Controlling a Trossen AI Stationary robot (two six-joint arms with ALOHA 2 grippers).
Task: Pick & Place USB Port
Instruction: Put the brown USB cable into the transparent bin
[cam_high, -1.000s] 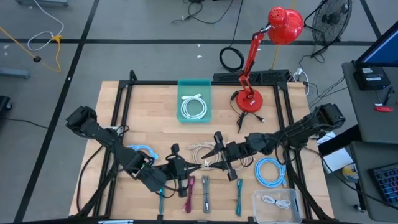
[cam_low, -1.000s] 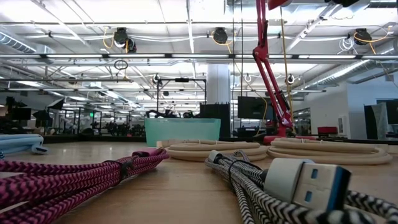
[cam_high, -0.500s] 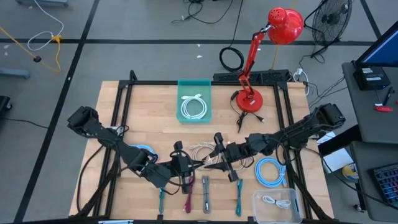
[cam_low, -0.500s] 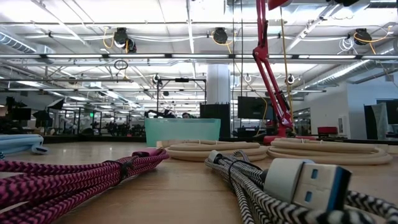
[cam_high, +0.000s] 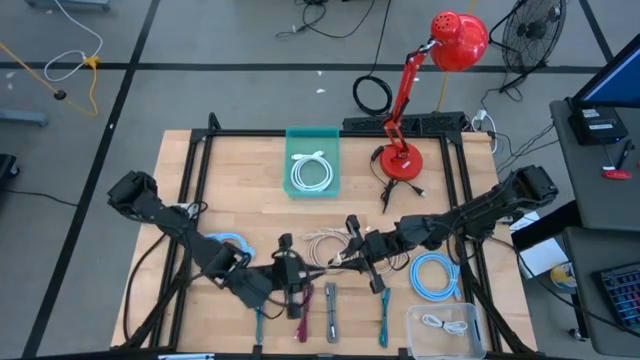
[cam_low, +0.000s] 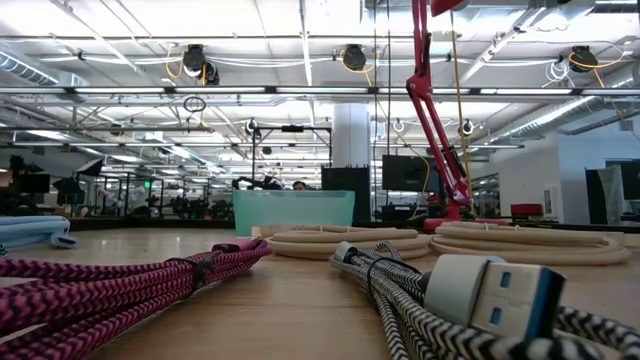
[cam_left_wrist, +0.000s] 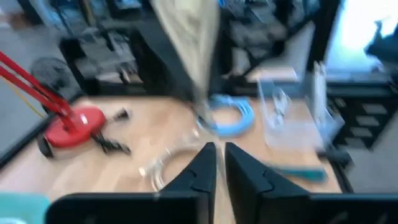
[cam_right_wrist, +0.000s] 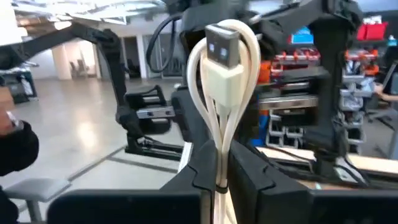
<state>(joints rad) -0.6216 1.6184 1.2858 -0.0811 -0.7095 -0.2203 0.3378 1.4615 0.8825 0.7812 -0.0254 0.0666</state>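
Two beige cables lie coiled at the table's middle, and a cream USB cable is lifted between my two grippers. My right gripper (cam_high: 349, 247) comes from the right and is shut on the cable; its USB plug (cam_right_wrist: 222, 48) stands above the fingers. My left gripper (cam_high: 292, 268) comes from the left and is starting to open around a strand of the same cable (cam_left_wrist: 186, 43). A teal bin (cam_high: 313, 135) with a white coil sits at the far side. A clear box (cam_high: 470, 325) sits at the near right corner. My left gripper is opening around a strand of the cream cable (cam_left_wrist: 203, 118) between its two fingers (cam_left_wrist: 199, 168). The strand runs away from the fingertips, off the table, toward the other arm. Which part of the cable it has cannot be told. My right gripper pinches the cream cable's plug end (cam_right_wrist: 219, 134) between its two fingers (cam_right_wrist: 200, 167). It holds a doubled loop of several strands. The loop and the plug stick out past the fingertips, clear of the table.
Pink (cam_high: 304, 312), grey (cam_high: 330, 312) and teal (cam_high: 383, 318) cables lie in a row at the near edge. A blue coil (cam_high: 435, 275) lies to the right, another blue cable (cam_high: 228, 240) to the left. A red lamp (cam_high: 400, 160) stands far right.
My left gripper has shifted slightly toward the right gripper and back again. My right gripper has closed and my left has just begun to open on the cream cable, which has stayed lifted between them.
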